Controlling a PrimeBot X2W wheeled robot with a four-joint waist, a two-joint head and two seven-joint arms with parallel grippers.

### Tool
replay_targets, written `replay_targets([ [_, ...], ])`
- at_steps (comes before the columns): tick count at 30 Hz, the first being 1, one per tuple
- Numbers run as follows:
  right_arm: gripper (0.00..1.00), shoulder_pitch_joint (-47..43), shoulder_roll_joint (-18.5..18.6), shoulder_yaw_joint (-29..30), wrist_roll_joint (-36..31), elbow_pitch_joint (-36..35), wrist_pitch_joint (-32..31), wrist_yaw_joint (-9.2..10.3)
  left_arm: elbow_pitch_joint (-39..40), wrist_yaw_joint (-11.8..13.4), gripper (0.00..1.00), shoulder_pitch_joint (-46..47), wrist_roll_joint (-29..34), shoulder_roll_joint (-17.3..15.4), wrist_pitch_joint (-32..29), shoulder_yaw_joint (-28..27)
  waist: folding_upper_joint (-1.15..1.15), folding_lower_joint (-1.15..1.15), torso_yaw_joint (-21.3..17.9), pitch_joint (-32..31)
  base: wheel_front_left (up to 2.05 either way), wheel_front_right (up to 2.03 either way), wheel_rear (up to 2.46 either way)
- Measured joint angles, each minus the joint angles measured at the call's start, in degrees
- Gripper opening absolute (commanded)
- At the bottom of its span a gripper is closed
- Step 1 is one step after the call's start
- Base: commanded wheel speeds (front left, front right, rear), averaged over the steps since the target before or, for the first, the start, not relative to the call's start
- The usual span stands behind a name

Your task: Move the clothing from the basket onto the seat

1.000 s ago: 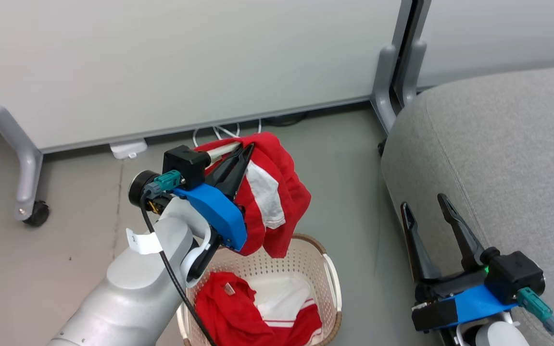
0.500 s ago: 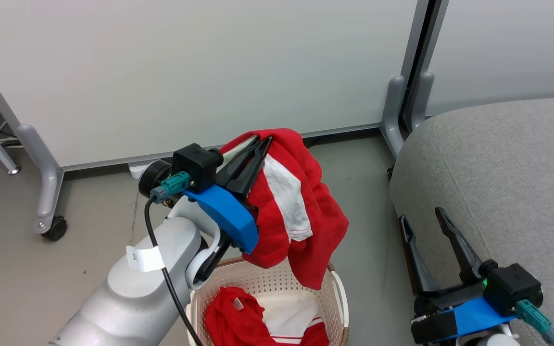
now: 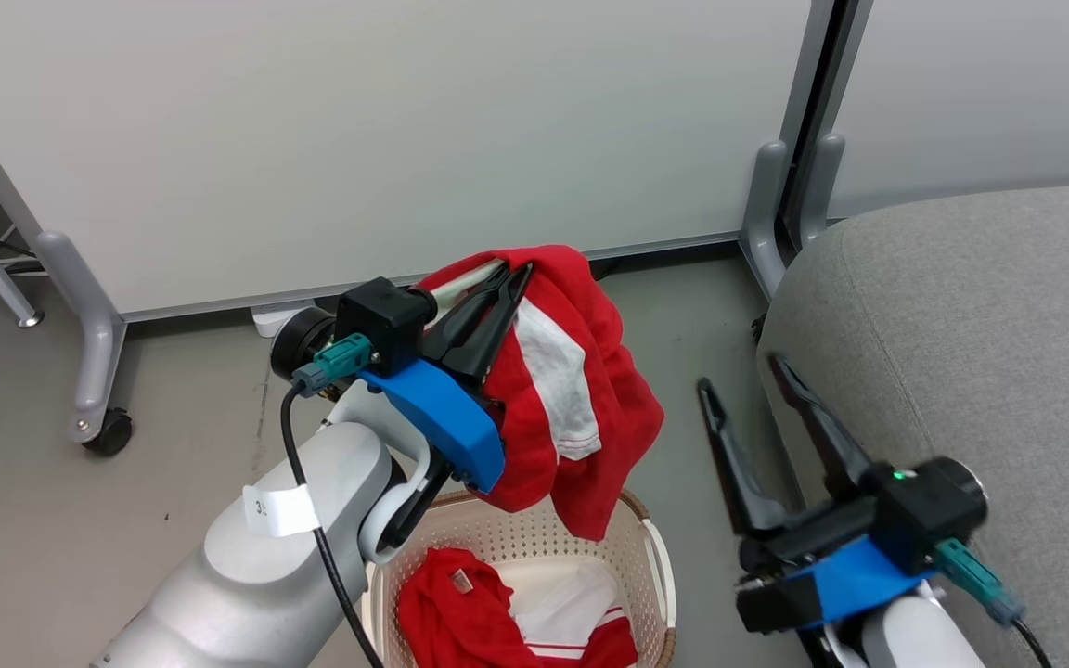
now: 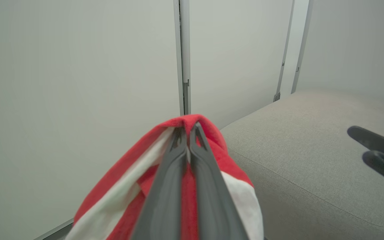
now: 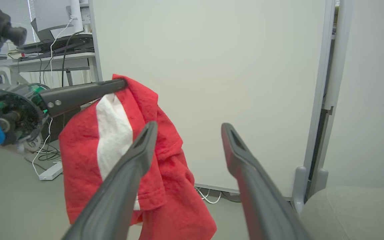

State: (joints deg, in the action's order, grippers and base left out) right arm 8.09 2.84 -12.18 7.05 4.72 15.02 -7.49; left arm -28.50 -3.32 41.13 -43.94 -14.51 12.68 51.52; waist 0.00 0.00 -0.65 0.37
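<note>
Clamping clothing (image 3: 590, 408), left gripper (image 3: 514, 272) | head view: basket (image 3: 534, 538) holds more, perhaps two

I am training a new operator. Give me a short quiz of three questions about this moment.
1. True or false: the left gripper is shut on a soft red garment with a white panel.
2. The right gripper is: A open and empty; B shut on cloth; C shut on a cable.
3. Fill in: a second red garment lies in the cream perforated plastic ____.
Key: 1 true; 2 A; 3 basket.
</note>
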Motion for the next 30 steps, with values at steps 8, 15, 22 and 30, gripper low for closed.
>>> replay_targets([
  [8,1.00,9.8,1.6,-8.9,0.2,5.4,0.0,0.00,0.9,0.0,0.00,0.5,0.0,0.3,-0.2,0.5,0.00,0.01,1.0,1.3,0.00,0.00,0.00],
  [15,1.00,17.7,2.0,-13.7,0.0,14.0,0.0,0.00,1.2,-0.2,0.00,1.9,0.2,1.3,-0.2,1.0,0.00,0.01,2.3,2.7,0.00,0.00,0.00],
  [22,1.00,22.6,1.3,-15.6,0.0,21.6,0.0,0.00,1.1,-0.6,0.00,3.1,0.7,2.3,0.0,1.7,0.00,0.01,3.3,3.5,0.00,0.00,0.00],
  [30,1.00,25.6,0.4,-18.2,3.2,28.6,0.0,0.00,1.4,-1.0,0.00,3.7,1.1,3.0,0.3,2.4,0.00,0.01,3.6,3.7,0.00,0.00,0.00],
])
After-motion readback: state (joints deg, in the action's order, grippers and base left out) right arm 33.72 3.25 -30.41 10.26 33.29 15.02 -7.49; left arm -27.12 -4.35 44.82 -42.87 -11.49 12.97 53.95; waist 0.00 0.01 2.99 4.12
